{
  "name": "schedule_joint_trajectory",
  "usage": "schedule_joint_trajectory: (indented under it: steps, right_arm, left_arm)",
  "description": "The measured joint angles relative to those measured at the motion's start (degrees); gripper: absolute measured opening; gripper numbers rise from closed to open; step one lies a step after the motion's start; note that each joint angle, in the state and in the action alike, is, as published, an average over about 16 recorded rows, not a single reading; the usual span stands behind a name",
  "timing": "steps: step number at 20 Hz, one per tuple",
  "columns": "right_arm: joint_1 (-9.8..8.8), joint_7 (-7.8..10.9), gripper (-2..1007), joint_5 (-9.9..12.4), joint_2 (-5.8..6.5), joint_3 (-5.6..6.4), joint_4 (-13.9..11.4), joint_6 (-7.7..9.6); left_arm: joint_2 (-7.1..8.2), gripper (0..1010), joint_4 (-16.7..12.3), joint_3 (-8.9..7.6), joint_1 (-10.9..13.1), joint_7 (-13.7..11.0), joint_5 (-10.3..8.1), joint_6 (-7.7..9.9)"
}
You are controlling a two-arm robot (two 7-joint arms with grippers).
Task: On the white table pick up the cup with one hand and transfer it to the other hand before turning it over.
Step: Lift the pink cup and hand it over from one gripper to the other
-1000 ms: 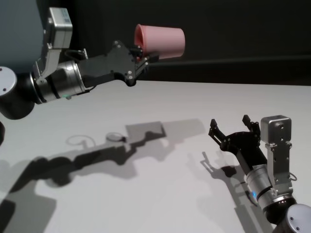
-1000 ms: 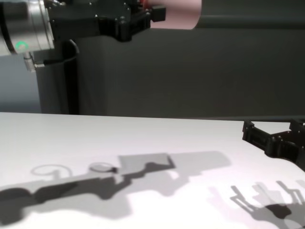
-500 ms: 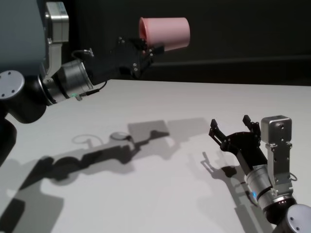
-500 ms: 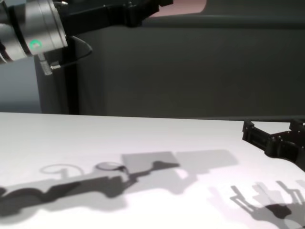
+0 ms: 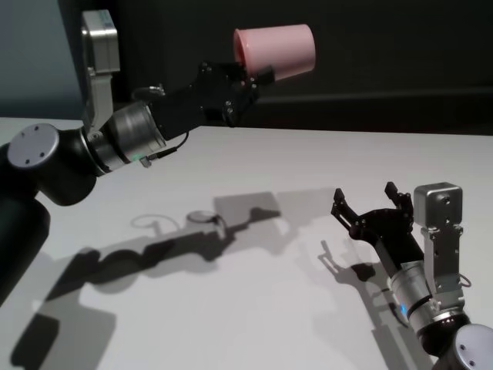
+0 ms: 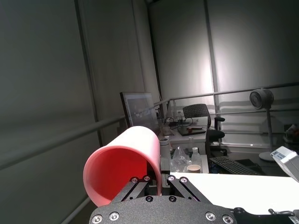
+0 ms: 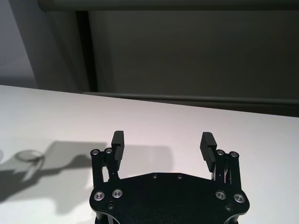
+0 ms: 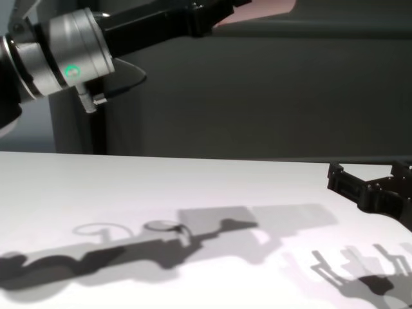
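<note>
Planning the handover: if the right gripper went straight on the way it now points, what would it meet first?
Nothing, it seems. The right gripper is open, low over the white table, pointing along bare tabletop toward the far edge. The cup is held high in the left gripper, well above that line, though depth is unclear.

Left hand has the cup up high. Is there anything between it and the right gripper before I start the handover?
Nothing visible. The left gripper holds the cup by its rim, lying sideways, high above the white table. The right gripper waits open low over the table, with only open air and bare tabletop between them.
</note>
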Motion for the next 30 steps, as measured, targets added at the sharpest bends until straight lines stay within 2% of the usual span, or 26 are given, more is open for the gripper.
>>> schedule_joint_trajectory:
  steps: [5, 12, 20, 30]
  right_arm:
    - [0.00, 0.00, 1000, 0.00, 0.00, 0.00, 0.00, 0.00]
    - [0.00, 0.00, 1000, 0.00, 0.00, 0.00, 0.00, 0.00]
    - [0.00, 0.00, 1000, 0.00, 0.00, 0.00, 0.00, 0.00]
    - [0.00, 0.07, 1000, 0.00, 0.00, 0.00, 0.00, 0.00]
  left_arm:
    - [-1.33, 52, 1.36, 0.71, -0.48, -0.56, -0.28, -0.34]
    - [-2.43, 52, 2.76, 2.12, -1.41, -0.99, 0.43, -0.01]
    - [-2.64, 52, 3.12, 3.07, -1.90, -0.99, 1.36, 0.68]
    - [-2.59, 52, 3.06, 2.96, -1.92, -1.13, 1.44, 0.62]
